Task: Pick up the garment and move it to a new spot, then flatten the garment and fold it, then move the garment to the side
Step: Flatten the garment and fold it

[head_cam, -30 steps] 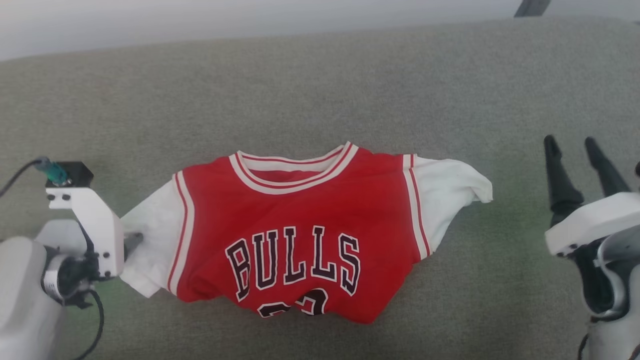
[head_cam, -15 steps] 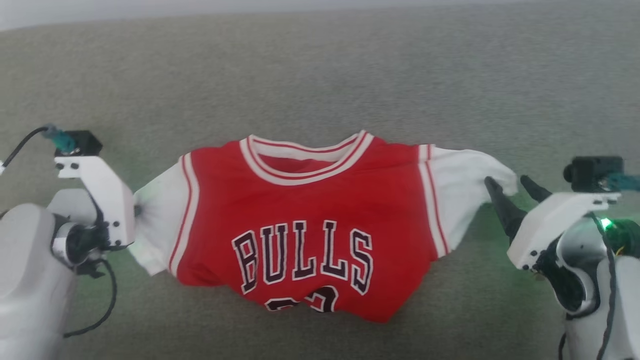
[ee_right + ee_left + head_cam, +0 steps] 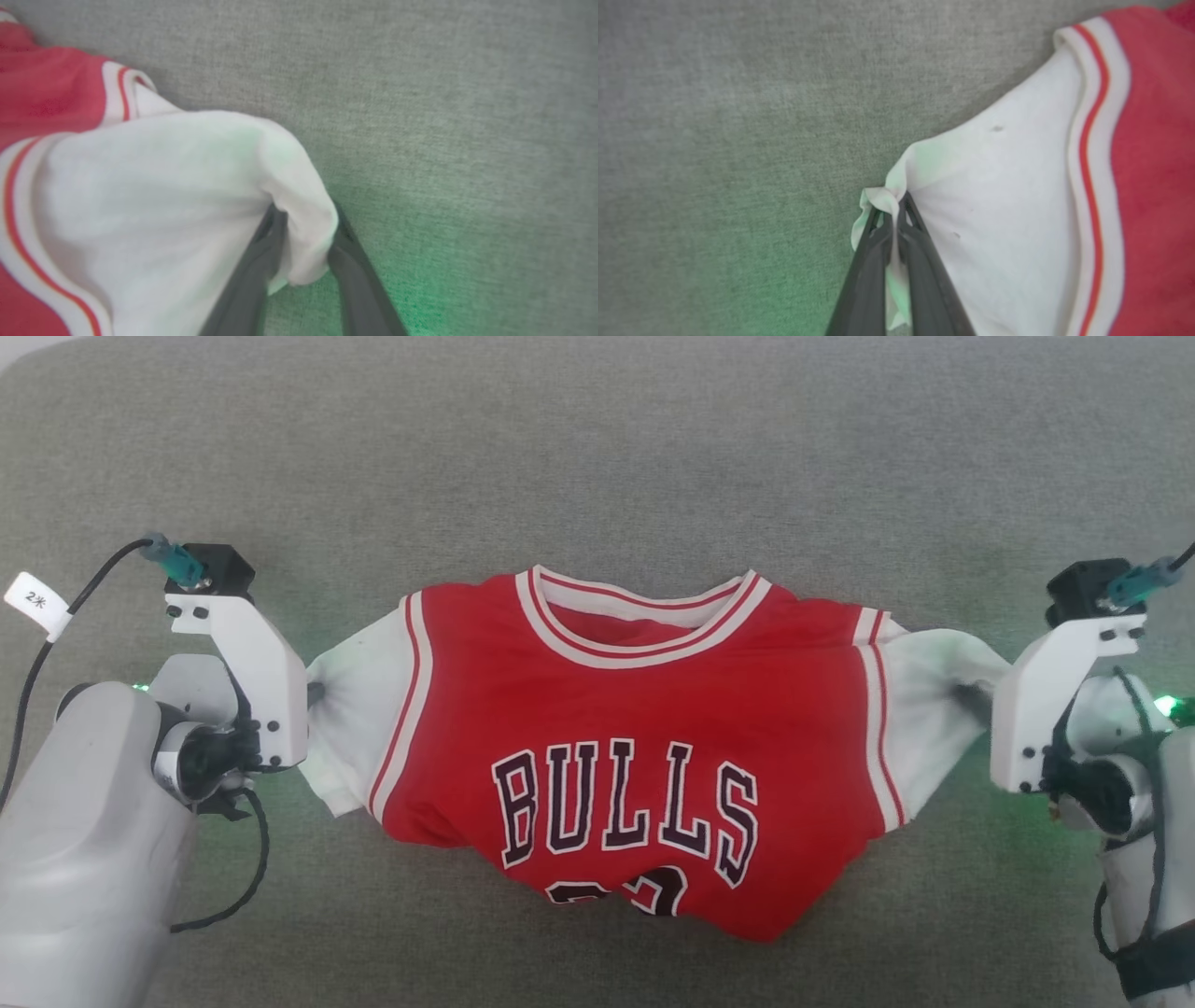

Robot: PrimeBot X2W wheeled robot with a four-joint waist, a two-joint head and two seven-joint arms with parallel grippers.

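Shirt (image 3: 635, 709) in red lies across the middle of the head view, front side up on a grey cloth surface (image 3: 597, 448), its striped collar (image 3: 644, 625) toward the top of the frame and the black word "BULLS" (image 3: 624, 812) below it. Under the word, the tops of two numerals show where the lower edge curls under. The body is rumpled and not flat; its bottom edge bulges toward the lower centre of the frame.

The left sleeve (image 3: 359, 709), white with red-and-white trim, reaches toward the left edge of the frame, where the left gripper (image 3: 317, 693) meets it. In the left wrist view this gripper (image 3: 896, 205) is clenched on the sleeve's outer edge: the two dark fingers (image 3: 864, 280) lie pressed together with a thin fold of white cloth caught between them and a small tuft sticking out past the tips.

The right sleeve (image 3: 934, 709) stretches toward the right edge of the frame to the right gripper (image 3: 971, 695). In the right wrist view its fingers (image 3: 355, 280) stand apart on either side of the rolled cuff, which fills the gap between them at the lower centre of the frame (image 3: 306, 219). Whether they already squeeze the cloth or only flank it, I cannot tell.

A green glow tints the surface near both wrists. A white tag (image 3: 35, 602) hangs on the cable at the far left.
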